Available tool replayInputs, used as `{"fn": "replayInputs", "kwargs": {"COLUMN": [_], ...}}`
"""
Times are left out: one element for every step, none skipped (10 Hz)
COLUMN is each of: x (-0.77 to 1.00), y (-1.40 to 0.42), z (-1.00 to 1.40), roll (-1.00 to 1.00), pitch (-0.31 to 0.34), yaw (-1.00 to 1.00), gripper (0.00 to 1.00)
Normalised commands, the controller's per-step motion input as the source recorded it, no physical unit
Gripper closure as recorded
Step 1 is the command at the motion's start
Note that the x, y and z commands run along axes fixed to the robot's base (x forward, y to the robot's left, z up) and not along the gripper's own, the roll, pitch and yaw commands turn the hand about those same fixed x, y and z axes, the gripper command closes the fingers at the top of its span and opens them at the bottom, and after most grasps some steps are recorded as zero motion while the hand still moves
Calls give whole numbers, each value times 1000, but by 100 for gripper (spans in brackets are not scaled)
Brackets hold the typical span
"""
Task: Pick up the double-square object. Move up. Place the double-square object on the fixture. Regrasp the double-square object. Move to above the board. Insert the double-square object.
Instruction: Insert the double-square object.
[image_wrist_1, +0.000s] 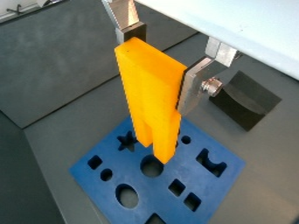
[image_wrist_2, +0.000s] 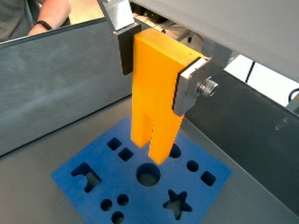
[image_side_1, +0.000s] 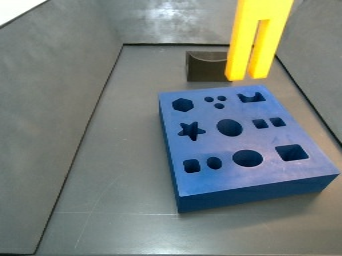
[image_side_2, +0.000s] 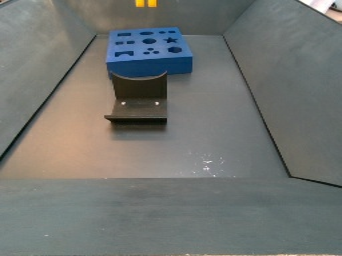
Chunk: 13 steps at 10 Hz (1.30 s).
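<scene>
The double-square object (image_wrist_1: 149, 96) is a yellow-orange long block with a lengthwise groove. It hangs upright in my gripper (image_wrist_1: 160, 61), whose silver fingers are shut on its upper end, as both wrist views show (image_wrist_2: 158, 70). Its lower end hovers above the blue board (image_wrist_1: 93, 159), over the holes near the middle, apart from the surface. In a side view the double-square object (image_side_1: 254, 40) hangs over the board's (image_side_1: 214, 145) far edge, with the gripper out of view above. The dark fixture (image_side_1: 207, 65) stands just beyond the board.
Grey walls enclose the floor on all sides. In a side view the fixture (image_side_2: 138, 105) sits in front of the board (image_side_2: 127, 62), and only the block's lower tip (image_side_2: 144, 3) shows at the frame's edge. The fixture (image_wrist_1: 246, 96) also shows in a wrist view.
</scene>
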Motion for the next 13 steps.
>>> {"fn": "replayInputs", "kwargs": {"x": [1000,1000,1000,1000,1000,1000,1000,1000,1000,1000,1000,1000,1000], "y": [0,0,11,20,17,14,11,11,17,29,40,17,11], "z": [0,0,0,0,0,0,-3,-11,-31,-97,-237,-337,-343], "roll": [-9,-7,-1,0,0,-4,-7,-9,-13,-24,-43,-46,-40], "pitch": [0,3,9,9,13,14,14,20,29,61,79,76,71], "yaw": [86,91,91,91,89,89,86,86,86,100,100,34,11], "gripper": [100,100,100,100,100,100,100,100,100,100,100,100,100]}}
